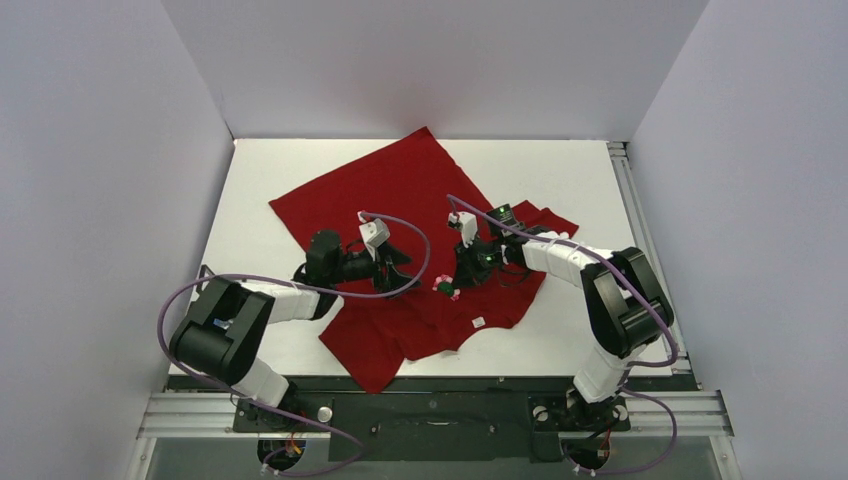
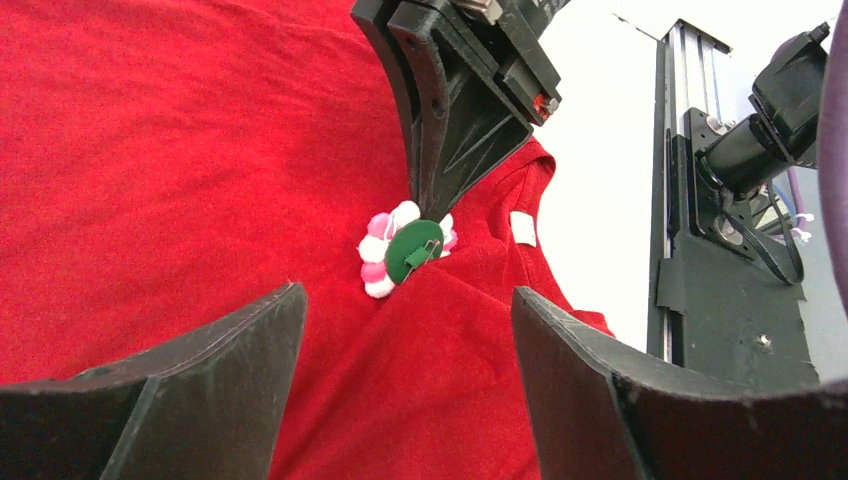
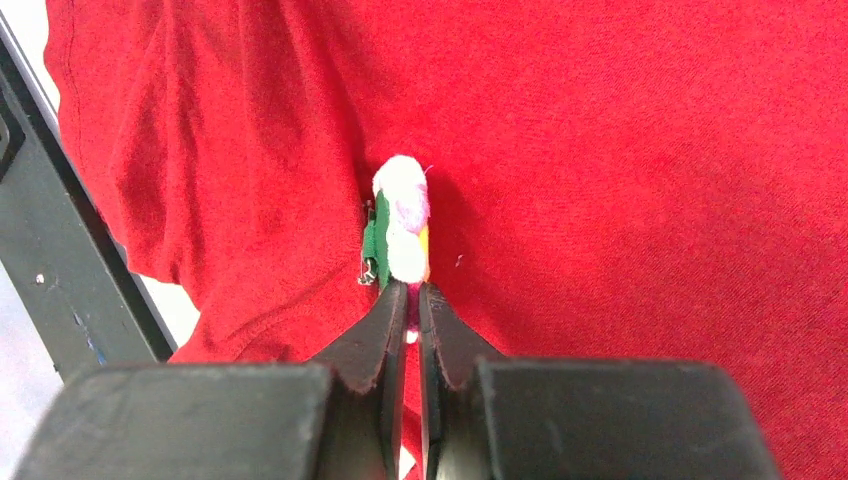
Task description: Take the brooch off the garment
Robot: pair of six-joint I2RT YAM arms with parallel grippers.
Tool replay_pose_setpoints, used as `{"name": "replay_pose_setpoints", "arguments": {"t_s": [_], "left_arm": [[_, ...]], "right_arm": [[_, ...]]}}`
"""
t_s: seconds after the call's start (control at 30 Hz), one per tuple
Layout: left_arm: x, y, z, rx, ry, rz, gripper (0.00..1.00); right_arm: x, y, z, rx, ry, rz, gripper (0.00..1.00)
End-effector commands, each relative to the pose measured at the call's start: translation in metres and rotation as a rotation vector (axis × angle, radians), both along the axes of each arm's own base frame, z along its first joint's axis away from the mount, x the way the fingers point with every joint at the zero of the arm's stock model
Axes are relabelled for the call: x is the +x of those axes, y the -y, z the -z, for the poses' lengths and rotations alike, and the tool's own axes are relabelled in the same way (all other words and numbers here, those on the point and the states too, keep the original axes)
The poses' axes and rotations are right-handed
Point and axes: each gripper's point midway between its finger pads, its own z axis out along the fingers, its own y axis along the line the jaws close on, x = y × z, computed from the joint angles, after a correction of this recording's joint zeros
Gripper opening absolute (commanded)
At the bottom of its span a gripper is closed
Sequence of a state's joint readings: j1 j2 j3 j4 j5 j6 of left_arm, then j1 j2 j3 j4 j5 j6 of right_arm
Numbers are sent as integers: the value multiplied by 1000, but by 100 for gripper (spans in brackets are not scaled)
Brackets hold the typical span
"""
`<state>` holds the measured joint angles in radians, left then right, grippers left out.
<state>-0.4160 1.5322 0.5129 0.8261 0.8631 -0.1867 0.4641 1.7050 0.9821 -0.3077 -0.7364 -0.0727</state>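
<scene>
Starting at the near edge: a black base plate (image 1: 440, 422) carries both arm mounts, and purple cables (image 1: 172, 300) loop off each arm. Beyond it is the white table (image 1: 570, 170), with grey walls on three sides.

The dark-red soft-cloth short-sleeved garment (image 1: 400, 190) (image 2: 150, 150) (image 3: 650, 150) lies spread and rumpled across the middle of the table. Its near hem is close to the base plate. A small white neck tag (image 1: 478, 322) (image 2: 522, 228) shows on the near part of the cloth, at the neckline.

Just beyond the tag is the small flower-shaped brooch (image 1: 445, 288) (image 2: 405, 250) (image 3: 405, 225). It has pink and white petals, a sliver of yellow, and a round green back with a metal clasp. It stands on edge against the cloth, green back turned toward the left arm. Whether its pin is in the fabric, I cannot tell.

Right tool (image 1: 455, 280) (image 2: 425, 212) (image 3: 410, 292): the black fingers are clenched, with the tips pinching the petal edge of the brooch. A scrap of pink shows between the jaws in the right wrist view.

Left tool (image 1: 395, 268) (image 2: 405, 300): released, with the jaws well apart and nothing between them. It is low over the cloth to the left of the brooch, near it but not touching.

Farther out, the garment's far corner points toward the back wall.
</scene>
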Motion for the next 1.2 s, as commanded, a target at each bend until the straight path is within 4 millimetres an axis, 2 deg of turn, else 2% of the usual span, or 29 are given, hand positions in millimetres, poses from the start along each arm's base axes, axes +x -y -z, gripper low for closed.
{"name": "replay_pose_setpoints", "arguments": {"t_s": [0.0,0.03,0.07,0.13,0.43,0.6,0.8,1.17], "left_arm": [[11,15,-19,-78,127,5,70],[12,16,-19,-92,108,4,69],[13,18,-17,-110,91,3,68],[16,21,-14,-136,61,0,68],[24,25,16,-145,-67,-41,69],[22,29,27,-162,-99,-32,68],[13,32,28,-225,-59,19,61],[22,41,42,-173,29,-8,55]], "right_arm": [[16,-7,-11,50,36,-21,0],[17,-8,-13,55,40,-27,0],[5,-19,-26,151,3,-92,0],[19,-9,-17,67,54,-42,0],[25,-11,-19,63,79,-67,0],[26,-16,-20,72,74,-106,0],[27,-18,-16,62,56,-142,0],[18,-25,-16,80,24,-220,0]]}}
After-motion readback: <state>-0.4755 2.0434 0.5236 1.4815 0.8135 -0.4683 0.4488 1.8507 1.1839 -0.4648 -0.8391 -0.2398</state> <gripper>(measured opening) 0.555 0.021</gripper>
